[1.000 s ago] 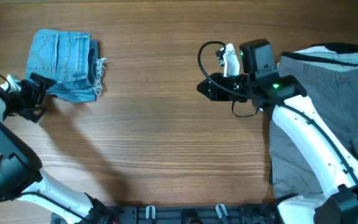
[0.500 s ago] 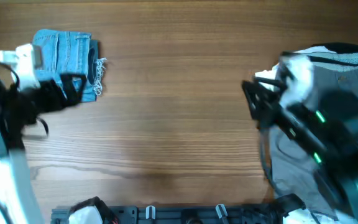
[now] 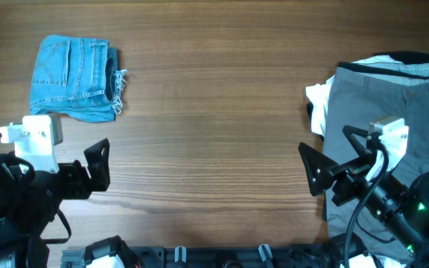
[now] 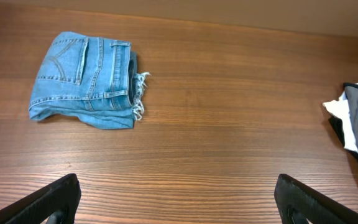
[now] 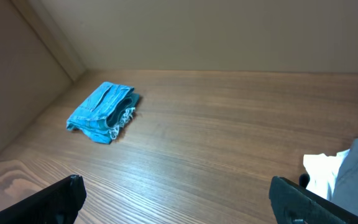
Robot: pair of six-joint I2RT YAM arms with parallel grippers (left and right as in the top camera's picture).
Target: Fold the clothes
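The light-blue jeans [image 3: 73, 78] lie folded into a small bundle at the far left, frayed hem to the right; they also show in the left wrist view [image 4: 86, 78] and the right wrist view [image 5: 101, 112]. Grey trousers [image 3: 401, 104] lie spread at the right edge, with a white garment [image 3: 317, 104] poking out from under their left side. My left gripper [image 3: 99, 167] hangs open near the front left, well short of the jeans, with nothing between its fingers [image 4: 55, 199]. My right gripper [image 3: 334, 160] hangs open over the grey trousers' left edge, also holding nothing.
A dark cloth edge [image 3: 415, 56] shows behind the grey trousers at the top right. A black mounting rail [image 3: 222, 257] runs along the table's front edge. Bare wood table [image 3: 214, 112] lies between the jeans and the trousers.
Both arms have pulled back toward the front edge. The left gripper left the jeans' side, and the right gripper moved off the middle and went from shut to open.
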